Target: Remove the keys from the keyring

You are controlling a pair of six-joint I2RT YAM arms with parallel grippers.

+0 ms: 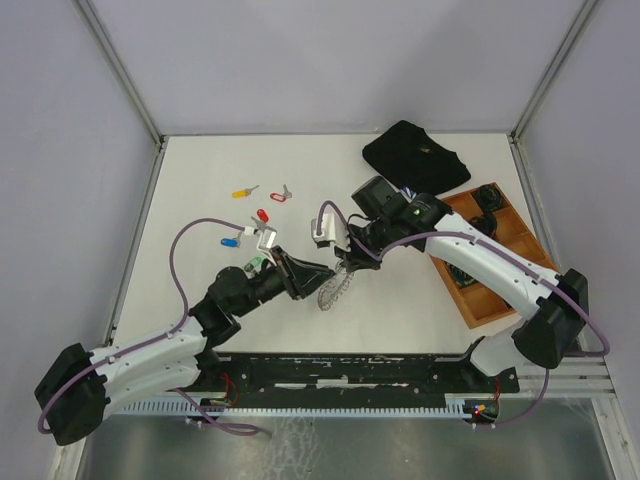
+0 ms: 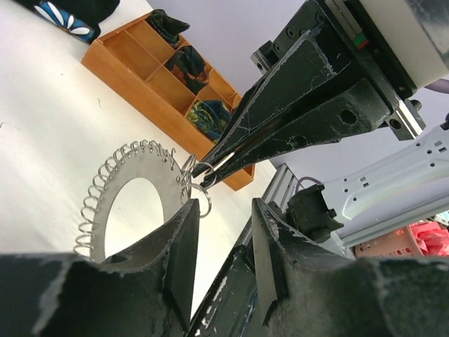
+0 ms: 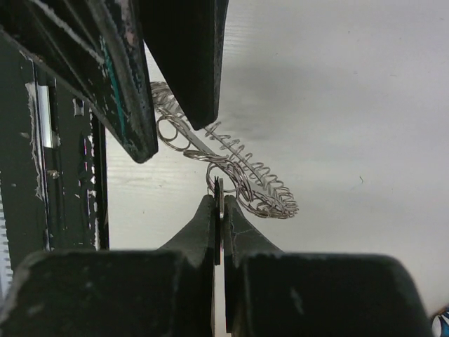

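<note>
Several keys (image 1: 262,215) lie loose, up and left of the keyring (image 1: 337,290). The left gripper (image 2: 224,205) sits at the keyring's left rim, jaws apart. The right gripper (image 3: 219,200) is pinched tight on one small loop of the keyring's rim. A wooden tray (image 2: 140,98) stands right of the keyring.

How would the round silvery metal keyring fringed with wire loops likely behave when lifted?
The round silvery keyring is probably stiff: its plate looks flat though the right tool pinches only one edge loop. Likely light for that reason. Its wire loops could snag.
</note>
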